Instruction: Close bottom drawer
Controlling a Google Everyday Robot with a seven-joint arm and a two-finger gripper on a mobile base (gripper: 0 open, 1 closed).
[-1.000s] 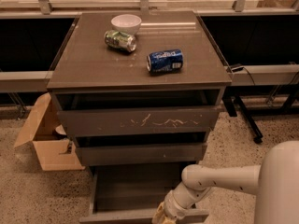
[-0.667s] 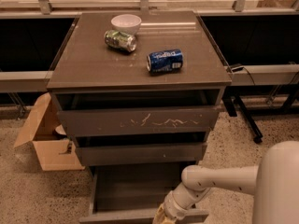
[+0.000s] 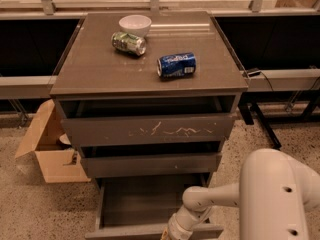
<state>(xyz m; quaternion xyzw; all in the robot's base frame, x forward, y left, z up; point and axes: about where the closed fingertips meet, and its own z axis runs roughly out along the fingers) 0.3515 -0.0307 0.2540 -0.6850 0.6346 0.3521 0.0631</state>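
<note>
My gripper [image 3: 168,235] is at the pulled-out drawer [image 3: 135,204] front, which runs left-right. Desk [image 3: 95,69] body lies straight behind. Gripper state: can't tell.

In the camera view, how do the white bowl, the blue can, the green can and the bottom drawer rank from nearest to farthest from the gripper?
The gripper is low, at the front edge of the bottom drawer.
1. bottom drawer, just behind the gripper.
2. blue can, up top, centre-right.
3. green can, farther back, left.
4. white bowl, rearmost, behind the green can.
</note>
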